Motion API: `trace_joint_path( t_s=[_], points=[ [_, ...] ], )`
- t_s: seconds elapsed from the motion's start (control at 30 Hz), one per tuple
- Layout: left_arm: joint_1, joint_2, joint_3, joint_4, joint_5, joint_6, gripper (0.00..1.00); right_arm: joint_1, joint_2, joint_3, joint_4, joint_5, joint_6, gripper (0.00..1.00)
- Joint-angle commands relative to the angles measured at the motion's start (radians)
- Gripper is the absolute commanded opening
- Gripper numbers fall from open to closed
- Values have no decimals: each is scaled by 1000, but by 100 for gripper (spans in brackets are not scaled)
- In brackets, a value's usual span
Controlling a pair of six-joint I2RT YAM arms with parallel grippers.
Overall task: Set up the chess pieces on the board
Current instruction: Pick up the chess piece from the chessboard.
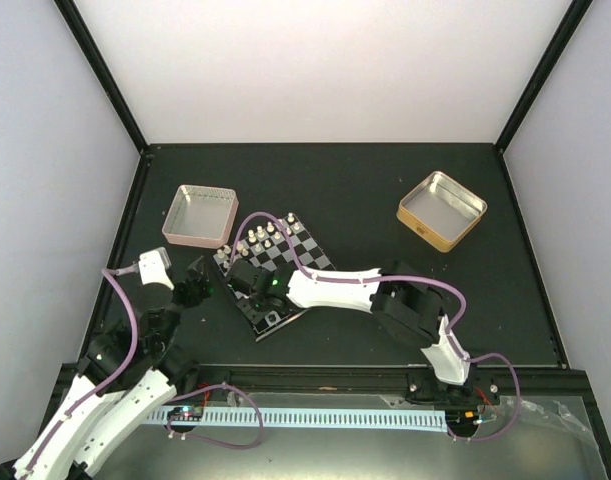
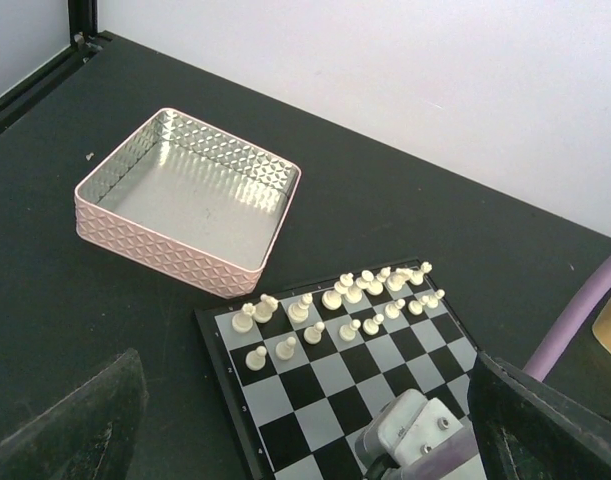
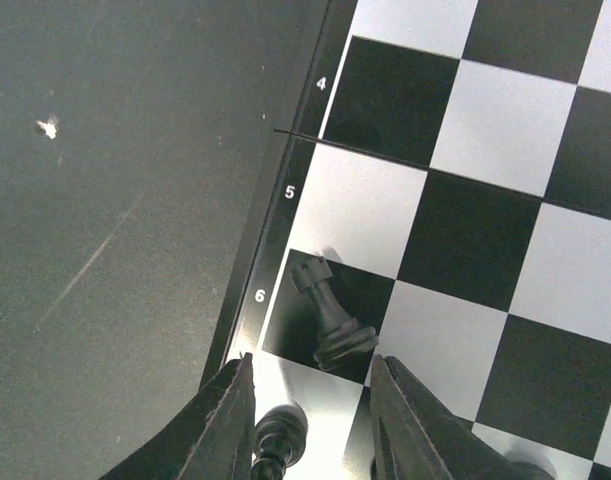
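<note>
The left gripper [image 1: 196, 286] hangs beside the left edge of the board [image 3: 357, 208], over the dark table [image 3: 105, 250]. Its jaws are wide apart and hold nothing.

The right gripper [image 3: 310, 400] is low over the near part of the board, at the edge column. Its jaws are only partly apart, and 1 small black piece [image 3: 281, 438] stands on a light square between them. This piece is close to 1 finger and there is a clear gap to the other finger, so it is not gripped. Just beyond it, on the dark square of the row marked 6, is 1 black rook [image 3: 327, 312]. It lies on its side.

Farther away, the white pieces [image 2: 335, 305] stand in 2 rows along the far edge of the board. Beyond that edge is the pink tin [image 2: 175, 250], right against the board, with its open side up. The gold tin [image 1: 425, 222] lies well apart from the board, at the far right of the table.
</note>
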Motion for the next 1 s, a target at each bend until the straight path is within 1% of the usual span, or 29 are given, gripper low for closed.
trace_joint_path(
  t_s=[0.0,0.4,0.77,0.9,0.97],
  points=[
    [5,-2,33,-12,-4,-7,89,-11,18,48,-25,1,3,33],
    [5,5,31,-6,-1,-4,89,-21,90,104,-67,10,-1,31],
    [6,14,29,0,2,0,89,-40,101,101,-57,13,5,16],
    [6,21,28,3,4,2,89,-45,85,82,-29,21,4,13],
    [6,24,28,5,10,4,89,-49,61,53,19,18,-5,13]
  ],
)
